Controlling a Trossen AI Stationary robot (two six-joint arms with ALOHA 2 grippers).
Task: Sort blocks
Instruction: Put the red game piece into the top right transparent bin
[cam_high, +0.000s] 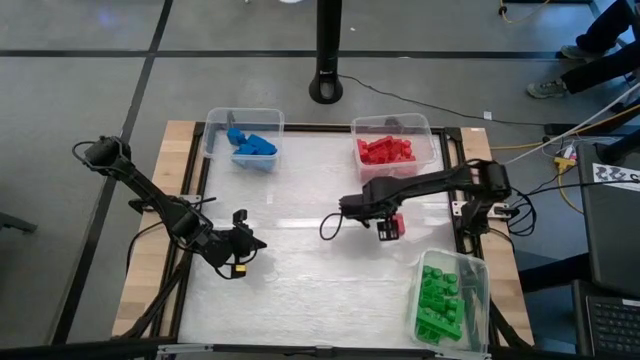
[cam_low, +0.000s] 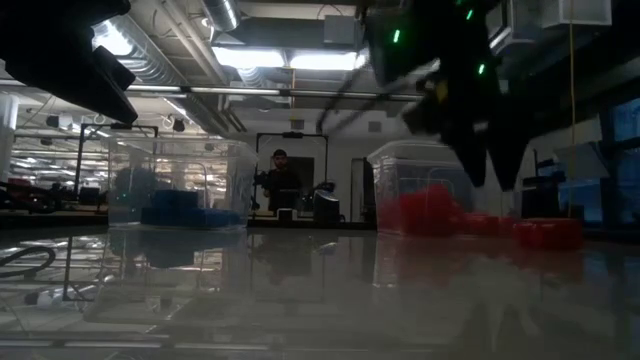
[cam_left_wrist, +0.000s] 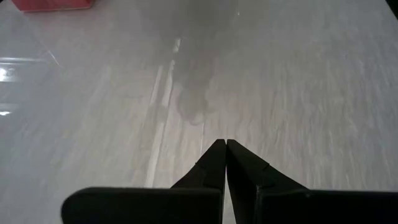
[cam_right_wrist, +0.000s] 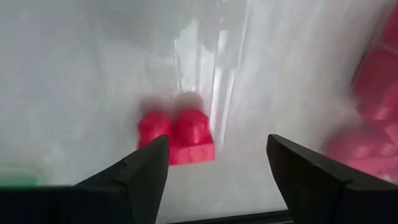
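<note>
Below our right gripper's (cam_right_wrist: 217, 165) open fingers lies one red block (cam_right_wrist: 177, 135) (apparently the last loose); the left gripper (cam_left_wrist: 224, 149) waits shut.

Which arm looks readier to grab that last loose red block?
The right one: its open end effector hangs right at the red block, while the left end effector sits shut, well away.

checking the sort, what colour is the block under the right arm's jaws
Red, clearest in the right wrist view.
</note>
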